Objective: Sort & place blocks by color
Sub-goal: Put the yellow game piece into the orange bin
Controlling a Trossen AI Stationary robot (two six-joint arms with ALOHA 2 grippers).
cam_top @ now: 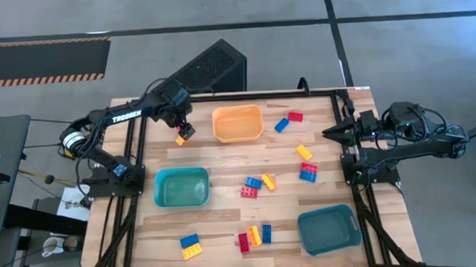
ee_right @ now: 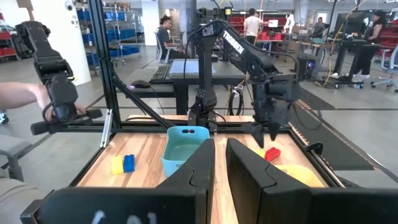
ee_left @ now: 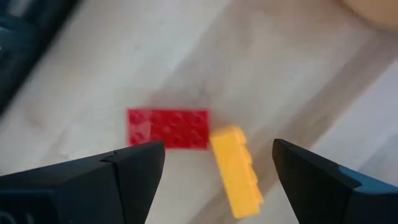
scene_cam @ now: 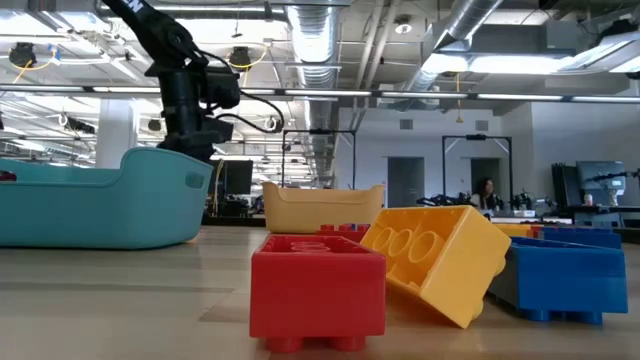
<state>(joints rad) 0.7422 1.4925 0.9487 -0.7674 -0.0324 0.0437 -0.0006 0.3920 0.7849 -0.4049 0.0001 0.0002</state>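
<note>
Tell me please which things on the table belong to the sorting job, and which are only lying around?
For the job:
- red, yellow and blue blocks scattered on the table
- red block and yellow block under the open left gripper
- orange bin
- two teal bins

Just there:
- black box behind the table
- right gripper, shut, waiting at the table's edge

- Pale wooden table (cam_top: 226,230) with plank stripes, framed in black.
- Blocks (cam_top: 264,183) scattered in red, yellow and blue.
- A red block (ee_left: 168,128) touching a yellow block (ee_left: 235,171) on the wood.
- One orange bin (cam_top: 237,123).
- Two teal bins (cam_top: 182,187), one at each side.
- Both arms (cam_top: 120,117) are dark, white lettering on the left one.
- Grey floor (cam_top: 56,21) with an orange-and-black hazard stripe (cam_top: 42,79).
</note>
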